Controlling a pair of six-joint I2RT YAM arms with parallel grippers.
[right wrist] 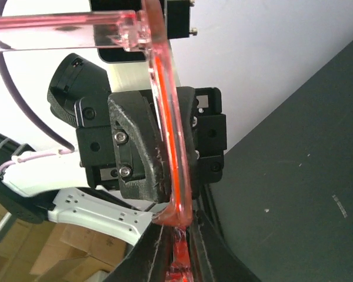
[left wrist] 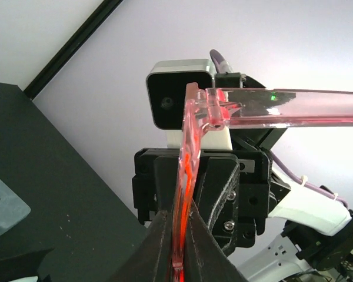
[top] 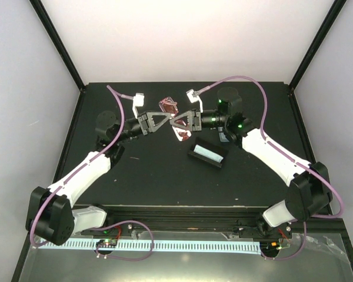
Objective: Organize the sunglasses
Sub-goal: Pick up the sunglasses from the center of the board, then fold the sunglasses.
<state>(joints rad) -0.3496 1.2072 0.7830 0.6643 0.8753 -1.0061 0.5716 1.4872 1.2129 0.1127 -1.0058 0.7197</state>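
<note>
The red sunglasses (top: pixel 167 106) hang above the middle of the black tabletop (top: pixel 141 170), just left of centre in the overhead view, and the left gripper holds them while the right one lets go. The left gripper (top: pixel 166 119) has its jaws pressed together on the front frame, and the right gripper (top: pixel 175 121) is opening around the same frame from the opposite side. Both wrist views show the frame edge-on, rising straight out from between the fingertips. One temple arm (left wrist: pixel 294 106) stands out square from the corner hinge, and the step in hand looks like passing the pair from the right gripper to the left, with the open case (top: pixel 207 154) lying just below and to the right. To do that well, the left gripper should probably hold the front steady. The other can then let go and draw clear of the frame rather than bending it. The frame is translucent pinkish-red plastic, glossy, cut as a thin flat strip with squared edges. It is likely slippery and brittle, so a light, even squeeze suits it. The case is a black oblong tray with a pale blue lining. I cannot make out a second pair.
</note>
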